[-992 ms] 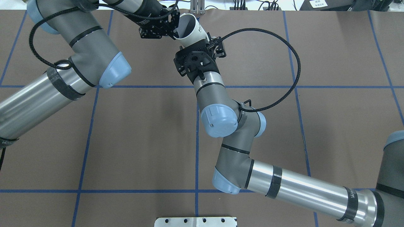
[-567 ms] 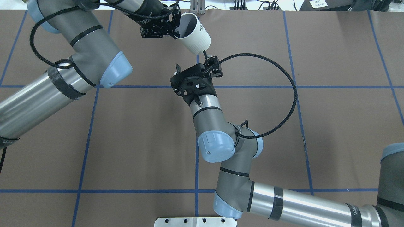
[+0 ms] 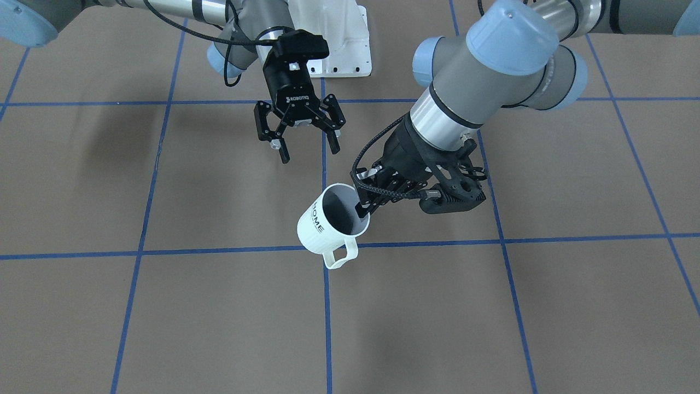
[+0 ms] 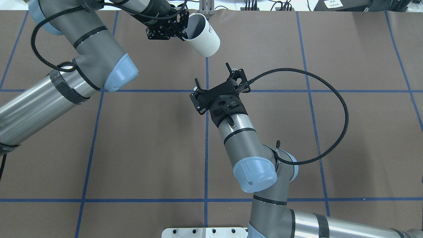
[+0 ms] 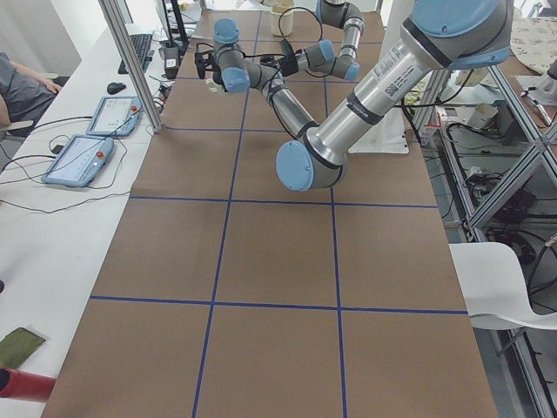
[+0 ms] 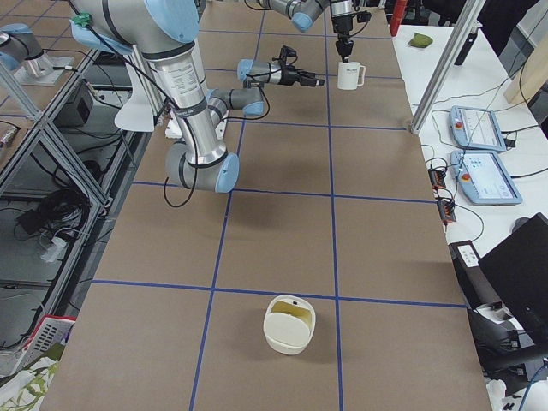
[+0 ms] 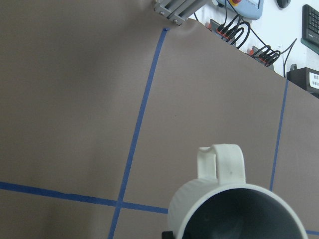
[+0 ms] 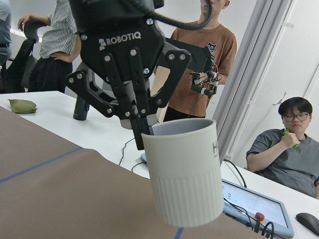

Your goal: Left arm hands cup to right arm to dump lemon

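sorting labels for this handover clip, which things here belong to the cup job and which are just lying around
In the job:
cup, rim gripped in the jaws of the left arm
right arm, jaws open, apart from the cup
lemon: not visible

Lying about:
cream bowl at the table's end, role unclear
two tablets on the side bench

The cup (image 4: 203, 39) hangs over the far side of the surface (image 4: 132, 148), apparently clear of it, with the left end effector (image 3: 362, 209) at its rim on its left. The right end effector (image 4: 211, 73) sits nearer the robot, apart from the cup. A bowl (image 6: 289, 324) rests toward the surface's right end.
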You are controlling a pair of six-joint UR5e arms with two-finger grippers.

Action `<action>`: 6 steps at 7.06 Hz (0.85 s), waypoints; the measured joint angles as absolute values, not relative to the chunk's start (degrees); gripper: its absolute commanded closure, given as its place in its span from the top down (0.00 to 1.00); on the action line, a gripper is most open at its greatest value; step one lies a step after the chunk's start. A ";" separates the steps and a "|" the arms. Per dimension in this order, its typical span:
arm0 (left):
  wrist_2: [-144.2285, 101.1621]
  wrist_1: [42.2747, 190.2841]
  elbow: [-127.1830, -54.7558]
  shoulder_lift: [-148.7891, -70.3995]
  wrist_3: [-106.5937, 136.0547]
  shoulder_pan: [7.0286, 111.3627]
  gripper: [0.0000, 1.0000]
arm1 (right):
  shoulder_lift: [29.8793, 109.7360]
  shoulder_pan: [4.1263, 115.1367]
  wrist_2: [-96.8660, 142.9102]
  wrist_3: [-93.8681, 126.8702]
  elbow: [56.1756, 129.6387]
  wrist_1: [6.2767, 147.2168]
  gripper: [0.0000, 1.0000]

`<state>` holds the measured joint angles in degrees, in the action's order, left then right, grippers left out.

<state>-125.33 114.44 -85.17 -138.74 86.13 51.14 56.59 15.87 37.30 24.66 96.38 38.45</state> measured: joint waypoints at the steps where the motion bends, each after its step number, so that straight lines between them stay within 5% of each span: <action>1: -125.33 114.43 -85.17 -138.71 86.13 51.14 0.00 | 58.31 15.44 37.28 25.11 99.29 38.42 0.98; 6: -125.26 114.37 -85.22 -138.36 85.90 51.27 0.00 | 64.40 22.40 47.91 39.17 102.55 44.24 0.98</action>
